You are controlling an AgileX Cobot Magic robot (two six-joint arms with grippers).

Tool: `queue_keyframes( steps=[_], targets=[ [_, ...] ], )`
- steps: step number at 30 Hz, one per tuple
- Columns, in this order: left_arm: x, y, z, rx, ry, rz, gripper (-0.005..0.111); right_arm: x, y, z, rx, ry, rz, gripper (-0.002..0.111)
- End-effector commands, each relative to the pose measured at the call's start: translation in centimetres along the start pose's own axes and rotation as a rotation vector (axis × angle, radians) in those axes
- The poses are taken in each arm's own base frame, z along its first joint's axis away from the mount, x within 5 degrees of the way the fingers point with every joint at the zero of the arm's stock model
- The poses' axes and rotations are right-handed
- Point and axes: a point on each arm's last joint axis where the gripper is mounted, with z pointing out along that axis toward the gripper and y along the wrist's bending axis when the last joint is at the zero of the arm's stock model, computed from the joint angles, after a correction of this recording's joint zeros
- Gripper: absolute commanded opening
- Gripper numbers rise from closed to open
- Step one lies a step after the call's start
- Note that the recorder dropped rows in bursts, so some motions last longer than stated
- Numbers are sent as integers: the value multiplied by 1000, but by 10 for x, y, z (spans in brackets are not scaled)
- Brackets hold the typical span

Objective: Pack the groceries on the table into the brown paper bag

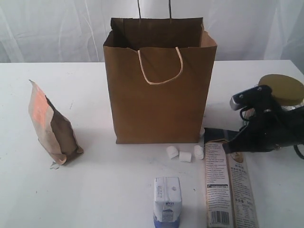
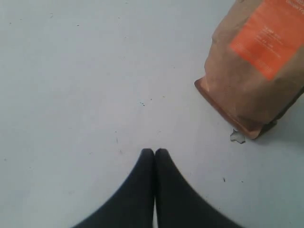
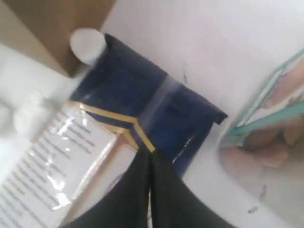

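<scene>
Both your jaws were shut together, holding nothing. Your right jaws hung over the long packet [image 1: 230, 185], maybe to grab it. The brown paper bag [image 1: 159, 99] stood open mid-bench [image 1: 95, 190], ready for filling.

Pouch [image 1: 51, 126] stands left of bag [image 1: 159, 104], packet [image 1: 230, 190] right.

One bag [image 1: 159, 104], pouch [image 1: 52, 128], carton [image 1: 167, 199], packet [image 1: 228, 185], jar [image 1: 282, 90]; four marshmallows [image 1: 185, 156]

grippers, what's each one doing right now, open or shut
Left gripper: shut, holding nothing.
Right gripper: shut, holding nothing, over the long packet.
</scene>
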Motion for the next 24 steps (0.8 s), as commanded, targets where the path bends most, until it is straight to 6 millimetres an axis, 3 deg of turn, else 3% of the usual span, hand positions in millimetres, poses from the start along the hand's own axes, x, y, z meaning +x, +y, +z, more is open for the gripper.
queue_keyframes(
  steps=[1, 6, 10, 14, 19, 24],
  targets=[
    [0, 0, 0, 8, -6, -2, 0, -15, 8, -46, 7, -123, 97, 0],
    [0, 0, 0, 8, -6, -2, 0, -14, 16, -94, 48, -155, 20, 0],
    [0, 0, 0, 8, -6, -2, 0, 13, -8, -111, 310, -62, 15, 0],
    [1, 0, 0, 6, 0, -2, 0, 39, -28, -123, 522, 21, 182, 0],
    [1, 0, 0, 4, 7, -2, 0, 58, -39, -113, 564, -34, 272, 0],
    [-2, 4, -1, -41, -28, 83, 0, 48, -56, -82, 417, -183, 357, 0]
  ],
)
